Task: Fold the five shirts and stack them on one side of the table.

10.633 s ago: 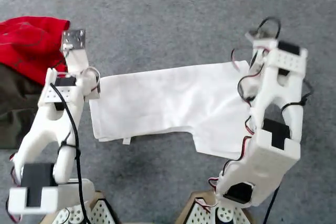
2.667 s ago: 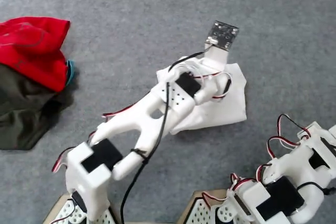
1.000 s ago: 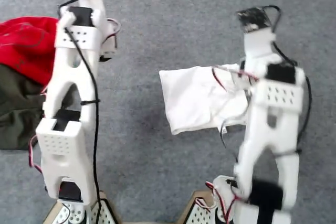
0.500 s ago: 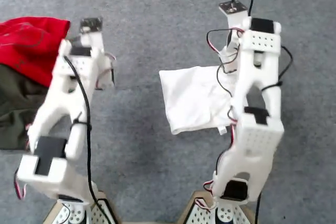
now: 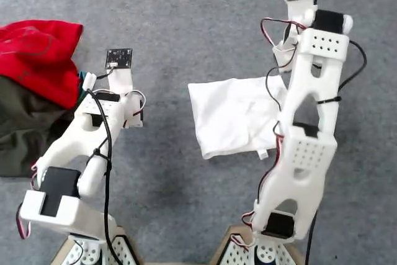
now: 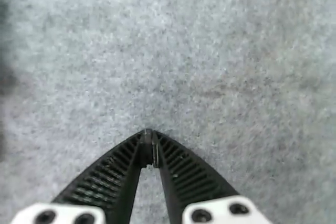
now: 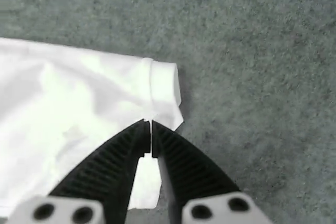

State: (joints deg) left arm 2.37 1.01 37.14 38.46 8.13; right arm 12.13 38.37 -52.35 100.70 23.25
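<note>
A white shirt (image 5: pixel 236 116) lies folded into a rough square in the middle of the grey table. My right arm (image 5: pixel 310 85) stretches over its right edge. In the right wrist view my right gripper (image 7: pixel 148 125) is shut, its tips just above the shirt's hemmed sleeve corner (image 7: pixel 163 85); nothing is visibly pinched between them. My left arm (image 5: pixel 102 116) stands left of the shirt, apart from it. Its gripper (image 6: pixel 147 134) is shut over bare grey felt and holds nothing.
A red shirt (image 5: pixel 37 54) lies crumpled on top of a dark olive garment (image 5: pixel 25 131) at the table's left edge, with a bit of teal cloth (image 5: pixel 81 82) peeking out between them. Open felt lies beyond the white shirt and between the arms.
The spread white shirt has been folded in from the left. In the last second my left arm drew back toward its base and my right arm stretched farther away; the shirt stayed put.
</note>
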